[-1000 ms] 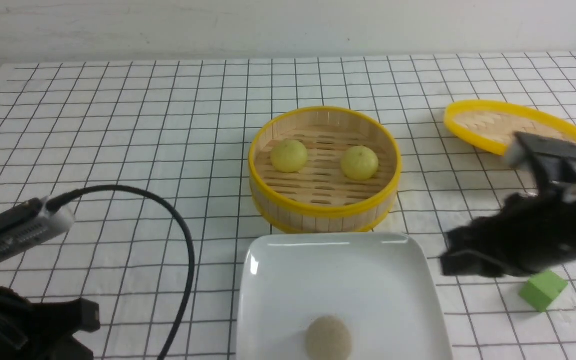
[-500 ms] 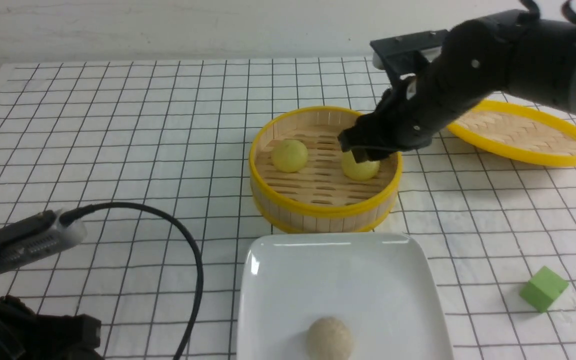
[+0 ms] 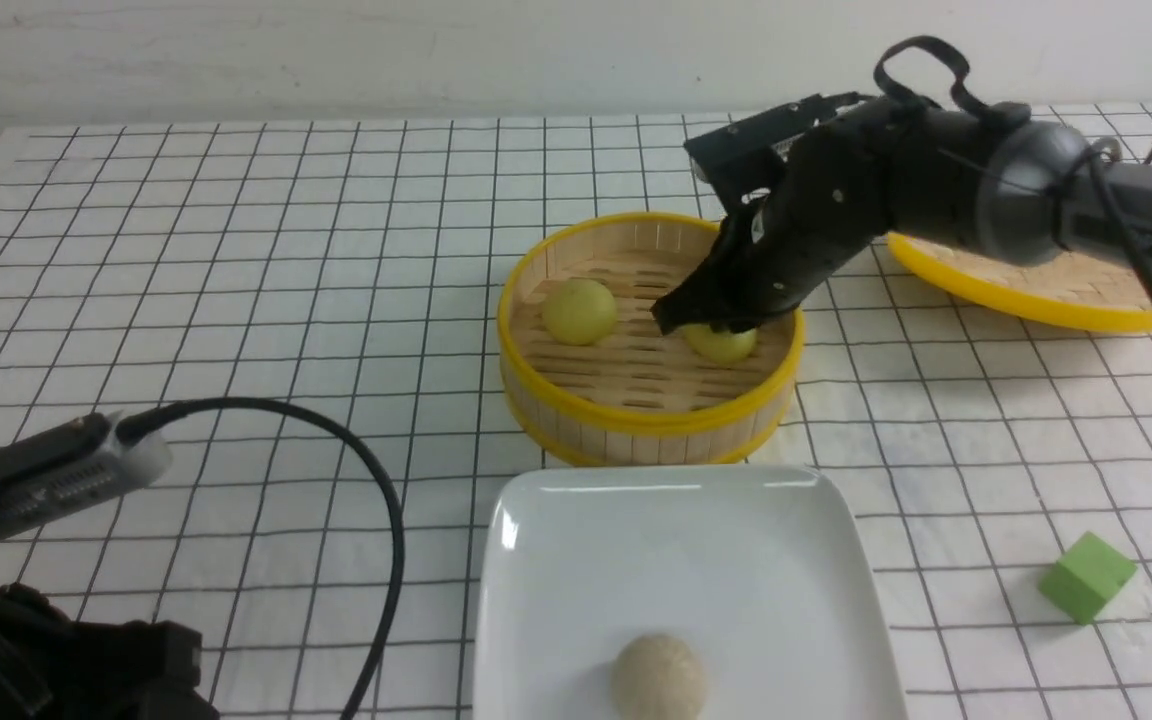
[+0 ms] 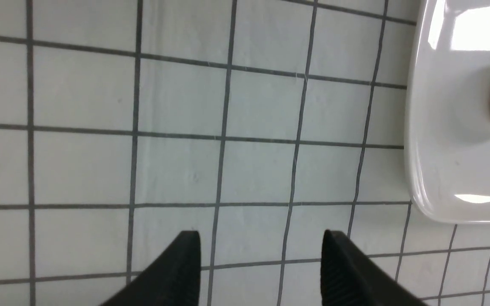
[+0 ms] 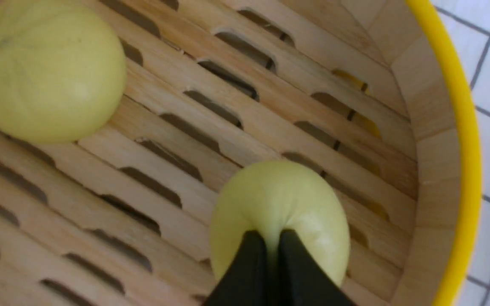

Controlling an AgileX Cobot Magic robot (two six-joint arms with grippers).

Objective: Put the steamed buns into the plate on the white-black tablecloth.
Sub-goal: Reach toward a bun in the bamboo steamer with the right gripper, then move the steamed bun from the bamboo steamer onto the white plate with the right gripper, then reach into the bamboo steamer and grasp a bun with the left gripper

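Two pale yellow-green steamed buns lie in the bamboo steamer (image 3: 636, 420) on the white-black tablecloth (image 3: 236, 250). My right gripper (image 3: 701, 322) reaches into the steamer and is shut on the right bun (image 3: 726, 345). In the right wrist view its fingers (image 5: 272, 238) pinch into that bun (image 5: 279, 199), which rests on the slats. The left bun (image 3: 579, 311) lies free and also shows in the right wrist view (image 5: 45, 72). The white plate (image 3: 676, 540) sits in front of the steamer. My left gripper (image 4: 260, 242) is open and empty over the cloth beside the plate (image 4: 449, 148).
A beige-grey bun (image 3: 658, 676) lies at the near edge of the plate. The yellow-rimmed woven lid (image 3: 1086, 300) lies at the right behind my right arm. A green cube (image 3: 1086, 577) sits on the cloth at the front right. A black cable (image 3: 376, 500) loops over my left arm.
My right arm swung from the front right, near the green cube, up and over into the steamer. Its fingers came down on the right bun and closed on it. The left arm barely moved.
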